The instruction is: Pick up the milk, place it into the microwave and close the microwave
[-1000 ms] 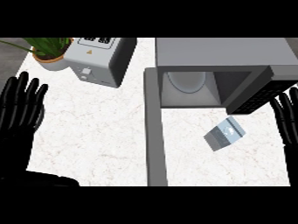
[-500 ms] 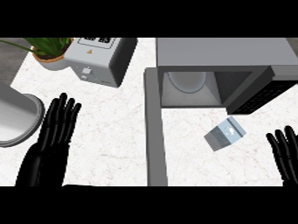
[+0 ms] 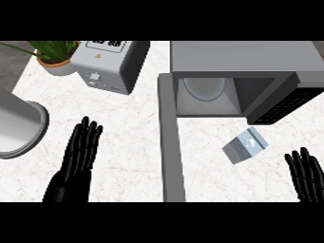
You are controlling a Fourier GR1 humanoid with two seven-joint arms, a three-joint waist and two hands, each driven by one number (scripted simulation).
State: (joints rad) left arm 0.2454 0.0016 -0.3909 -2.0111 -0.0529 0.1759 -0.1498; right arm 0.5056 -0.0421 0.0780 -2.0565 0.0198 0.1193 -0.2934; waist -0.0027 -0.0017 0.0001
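Both hands are open and empty, so the milk carton point(image 3: 245, 146) lies on the counter point(image 3: 122, 142) just up-left of the right robot hand point(image 3: 309, 178), below the open microwave point(image 3: 242, 80), well right of the left robot hand point(image 3: 77, 159).

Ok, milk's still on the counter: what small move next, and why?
Probably bring the right hand up and left toward the milk. The carton lies untouched on the counter just in front of the open microwave, that hand is open and nearest to it, and the left hand is across the door.
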